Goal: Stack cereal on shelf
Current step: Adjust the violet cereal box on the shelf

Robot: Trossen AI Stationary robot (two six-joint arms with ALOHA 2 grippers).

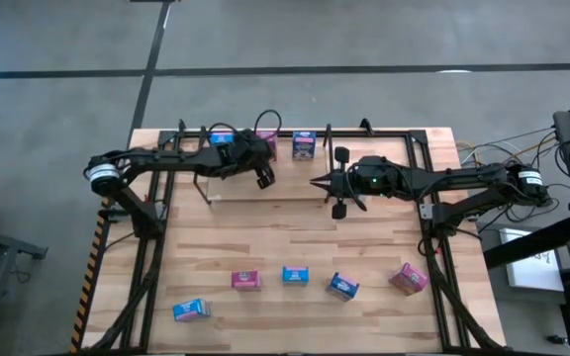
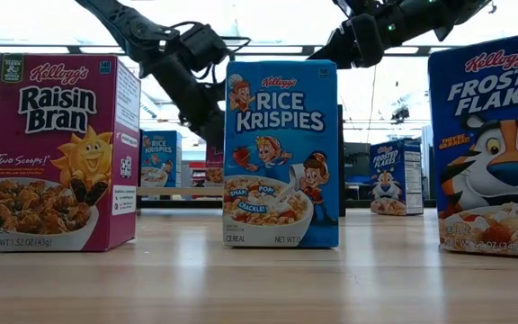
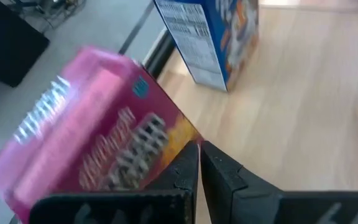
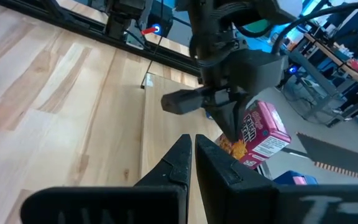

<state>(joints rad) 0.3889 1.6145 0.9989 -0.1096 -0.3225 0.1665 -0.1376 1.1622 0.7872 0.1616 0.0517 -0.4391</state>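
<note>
Up at the shelf (image 1: 419, 148), the left end effector (image 3: 199, 163), closed and empty, crowds a tilted pink Raisin Bran box (image 3: 95, 134) and could topple it, while the right end effector (image 4: 192, 155) hovers closed nearby.

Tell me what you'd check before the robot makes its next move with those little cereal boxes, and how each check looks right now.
1. Left gripper free to grasp: not ok, fingers shut, holding nothing.
2. Left gripper clear of the tilted pink box: cannot tell, it sits very close.
3. Right gripper ready: not ok, shut and empty over the shelf's right end.
4. Boxes left to fetch: ok, five stand along the front, such as the Rice Krispies box.
5. Shelf has room: ok, open rail shows beside the boxes there.
</note>
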